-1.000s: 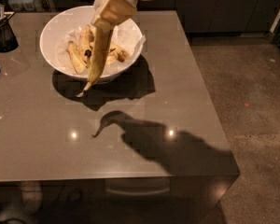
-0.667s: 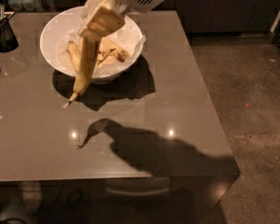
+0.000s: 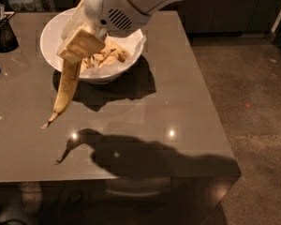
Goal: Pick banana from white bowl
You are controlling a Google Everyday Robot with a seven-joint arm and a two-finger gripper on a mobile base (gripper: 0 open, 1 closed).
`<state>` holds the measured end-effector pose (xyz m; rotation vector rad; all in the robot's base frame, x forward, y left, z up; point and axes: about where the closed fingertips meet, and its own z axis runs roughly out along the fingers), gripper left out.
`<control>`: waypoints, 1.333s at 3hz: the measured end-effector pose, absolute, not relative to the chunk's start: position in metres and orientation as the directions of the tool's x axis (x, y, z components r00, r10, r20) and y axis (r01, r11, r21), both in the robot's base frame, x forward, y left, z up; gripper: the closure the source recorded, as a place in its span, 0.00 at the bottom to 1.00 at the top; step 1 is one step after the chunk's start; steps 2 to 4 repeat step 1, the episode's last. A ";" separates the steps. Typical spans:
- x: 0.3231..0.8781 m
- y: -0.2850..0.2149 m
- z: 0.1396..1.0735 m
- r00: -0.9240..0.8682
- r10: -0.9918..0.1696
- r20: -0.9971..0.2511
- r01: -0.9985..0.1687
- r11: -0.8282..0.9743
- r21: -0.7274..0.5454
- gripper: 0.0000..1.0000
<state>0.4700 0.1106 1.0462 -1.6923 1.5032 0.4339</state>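
And there it is, the pincer [image 3: 82, 46] is clamped on the upper end of the banana [image 3: 67, 86], fingers pressed against its sides, up over the left part of the white bowl [image 3: 131, 55]. The fruit hangs nearly straight down from that hold, its long pale body crossing in front of the bowl's near rim and its thin dark stem tip pointing down and to the left, above the bench [image 3: 187, 102]. Its shadow [image 3: 75, 144] lies well apart from it on the bench, so by my reading it is in the air and clear of the bowl. Shorter pieces [image 3: 107, 57] lie on the crinkled paper inside. Now the danger: the hold is at one end only, with all the weight dangling below. A quick swing of the arm [image 3: 131, 3] could set the banana swaying and work it loose, and soft peel may give way under the squeeze. A drop from here would land it on the bench or against the rim. A sweep to the left also risks the tip clipping the small dark container [image 3: 2, 29] at the bench's far corner
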 end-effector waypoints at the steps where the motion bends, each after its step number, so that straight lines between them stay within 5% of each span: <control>1: 0.470 0.111 1.046 0.229 -0.659 -0.716 -0.940 0.040 -0.338 1.00; 4: 0.470 0.111 1.046 0.229 -0.659 -0.716 -0.940 0.040 -0.338 1.00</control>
